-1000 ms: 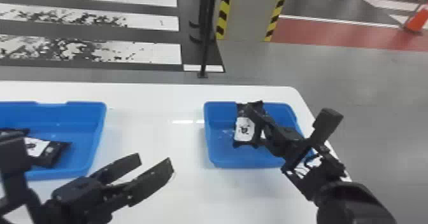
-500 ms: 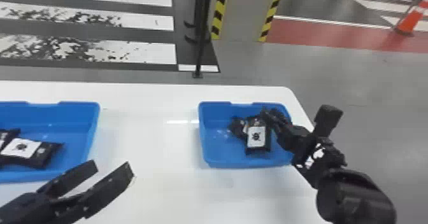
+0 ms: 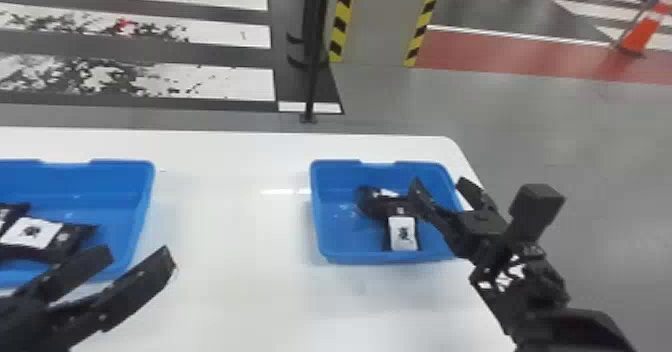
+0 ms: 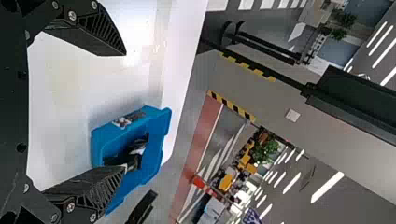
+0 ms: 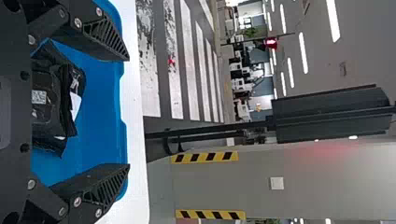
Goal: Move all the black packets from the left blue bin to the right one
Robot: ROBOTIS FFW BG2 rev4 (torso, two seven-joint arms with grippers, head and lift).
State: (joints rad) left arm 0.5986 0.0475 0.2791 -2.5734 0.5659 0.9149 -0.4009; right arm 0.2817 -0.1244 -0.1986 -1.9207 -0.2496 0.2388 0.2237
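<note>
In the head view, my right gripper stands open over the right side of the right blue bin. A black packet with a white label lies in that bin, against another dark packet. The right wrist view has black packets near the base of my open right gripper, none between its fingertips. My left gripper is open and empty at the near right corner of the left blue bin, where black packets lie. In the left wrist view, the left gripper has its fingers wide apart.
Both bins stand on a white table, with bare tabletop between them. The table's right edge runs close beside the right bin. Beyond the far edge are a black pole and a pillar with striped corners.
My right gripper has opened and let go of a black packet, which now lies in the right bin. My left gripper has moved left, toward the left bin.
</note>
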